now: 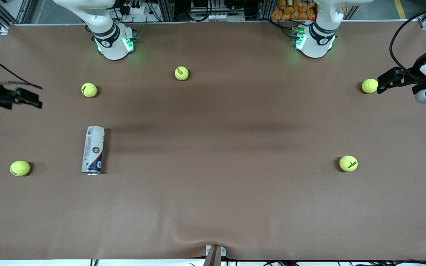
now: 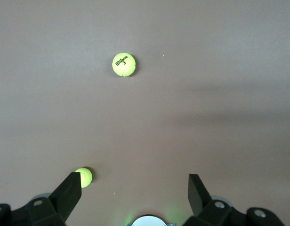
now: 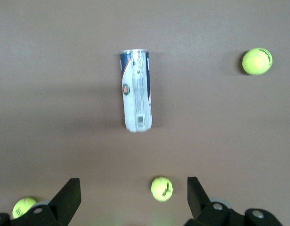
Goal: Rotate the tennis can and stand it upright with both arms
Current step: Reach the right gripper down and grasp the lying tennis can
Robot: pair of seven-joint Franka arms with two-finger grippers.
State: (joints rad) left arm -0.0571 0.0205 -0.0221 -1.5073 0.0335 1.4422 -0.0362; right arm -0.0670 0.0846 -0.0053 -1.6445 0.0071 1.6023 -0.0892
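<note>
Overhead, the right gripper (image 3: 131, 197) hung with black fingers spread wide, holding nothing, at the right arm's end of the table. Likewise the left gripper (image 2: 133, 193) gaped empty at the left arm's end. Between yellow-green tennis balls (image 1: 89, 89), the white-and-navy tennis can (image 1: 93, 150) lay on its side on the brown table (image 1: 213, 192), toward the right arm's end.

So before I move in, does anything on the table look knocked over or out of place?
Yes: the tennis can lies on its side toward the right arm's end, metal rim toward the front camera, with five balls loose around the table. It shows no dents. The left gripper and right gripper hang open, holding nothing.
</note>
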